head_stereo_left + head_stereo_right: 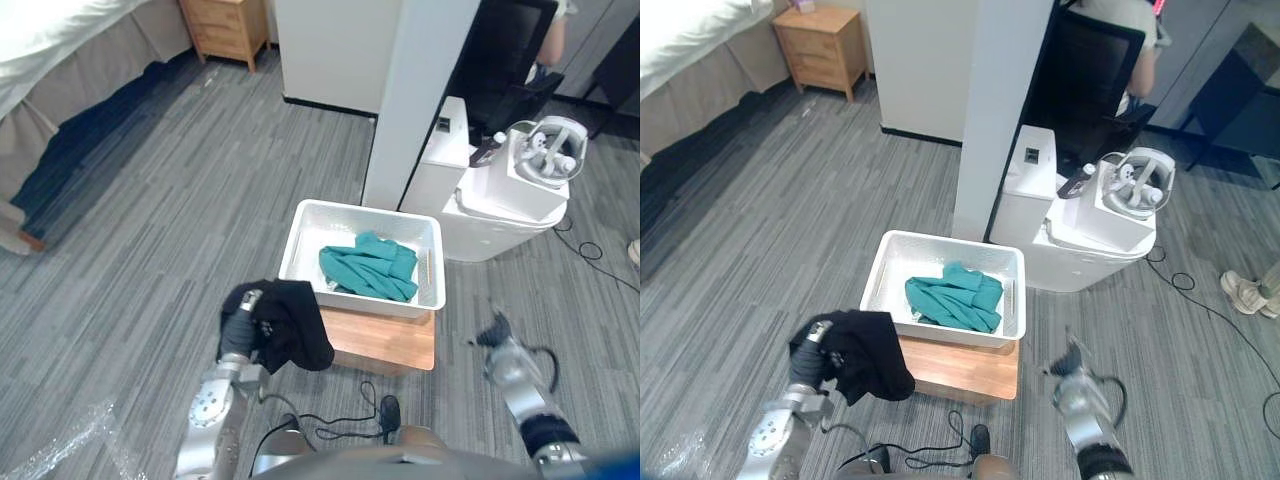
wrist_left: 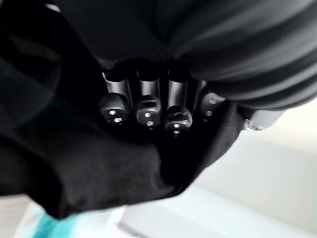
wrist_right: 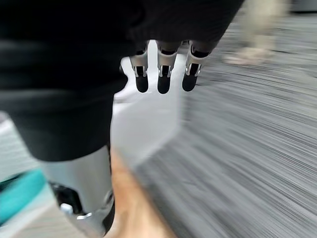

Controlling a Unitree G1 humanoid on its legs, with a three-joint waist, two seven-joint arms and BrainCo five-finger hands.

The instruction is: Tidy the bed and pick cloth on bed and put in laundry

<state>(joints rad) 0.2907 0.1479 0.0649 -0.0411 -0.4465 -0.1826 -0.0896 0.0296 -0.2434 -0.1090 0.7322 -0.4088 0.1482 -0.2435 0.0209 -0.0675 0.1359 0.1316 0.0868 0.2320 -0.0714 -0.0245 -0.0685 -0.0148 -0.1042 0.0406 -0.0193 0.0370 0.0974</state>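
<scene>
- Closest in the head views, my left hand [image 1: 238, 326] is raised over the grey streaked floor [image 1: 150, 200], closed round a crumpled black cloth [image 1: 297, 325] that hangs from it.
- That black cloth is just beside the near left corner of the white plastic laundry basket [image 1: 298, 240], outside the rim and partly over the low wooden board [image 1: 390, 342] the basket stands on.
- Inside the basket lies a bunched teal cloth [image 1: 368, 266], toward the right side.
- My right hand [image 1: 503, 352] hangs low, to the right of the board and well apart from the basket, with nothing in it.
- Far off to the left is the bed [image 1: 50, 40] with its white sheet and beige skirt, and a small wooden nightstand [image 1: 225, 25] past its end.
- From the left wrist, my fingers [image 2: 146, 107] are curled tight into the black fabric, which wraps over and beneath them; a sliver of teal shows at the edge below.
- From the right wrist, my fingers [image 3: 166, 74] hang straight and relaxed, dark tips free of everything, with the grey floor beyond them.
</scene>
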